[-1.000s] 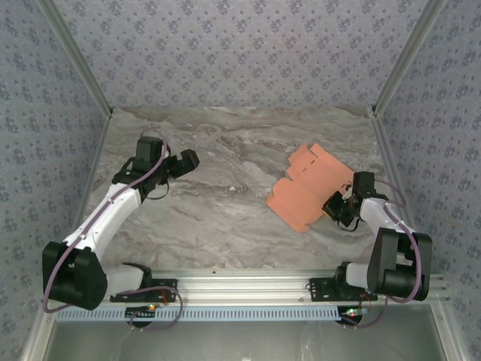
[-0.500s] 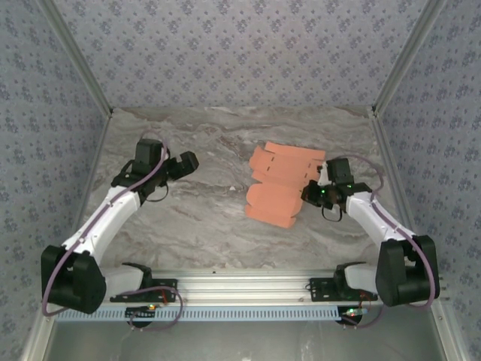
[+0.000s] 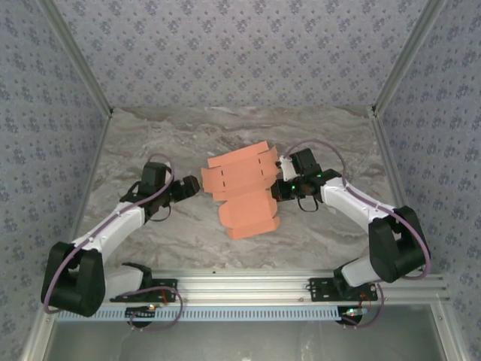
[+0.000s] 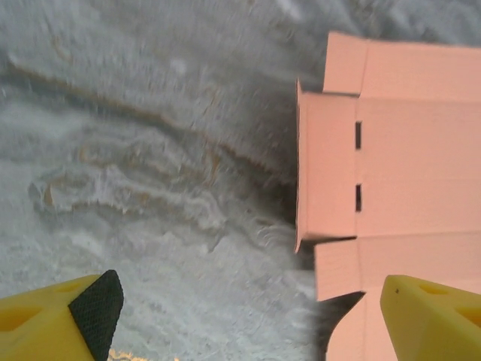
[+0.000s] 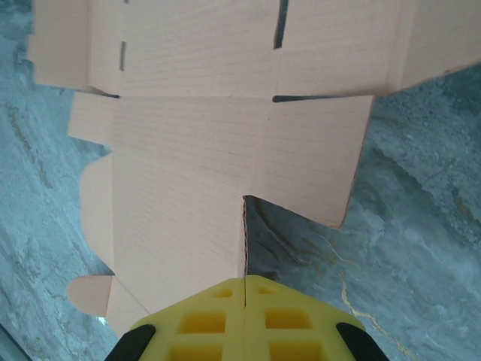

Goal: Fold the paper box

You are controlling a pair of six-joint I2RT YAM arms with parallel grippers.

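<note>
On the desk (image 3: 225, 135), top view: paper box (image 3: 244, 192) is an unfolded die-cut sheet, orange-salmon, lying mid-desk between the two arms, flaps and tabs splayed out. Right tool (image 3: 283, 186) sits at the sheet's right edge, touching it. Left tool (image 3: 193, 186) is just beside the left edge, pointed at it. Reads as one arm anchoring the sheet while the other lines up for a flap, my judgement only. No panel stands folded as far as I can tell, so the task looks early.

Left wrist view: left tool (image 4: 252, 308) has its fingers wide apart, black pad (image 4: 96, 312) on one side, the other yellow finger in front of the card's lower part. Nothing gripped. Paper box (image 4: 406, 150) takes the right side. A side panel with two slots faces the tool, its edge raised a little off the desk (image 4: 150, 150), shadow under it. Wide opening is probably so that edge can slip between the fingers. Picture is a bit blurred.

Right wrist view: right tool (image 5: 246, 289) has its fingers pressed together, seam closed, clamped on the paper box (image 5: 210, 135) right at a cut between two panels. Sheet fans out away from the fingers over the desk (image 5: 421, 226); lifted or flat, can't tell. Edge pinch looks meant to stop the thin card sliding when the left arm pushes.
</note>
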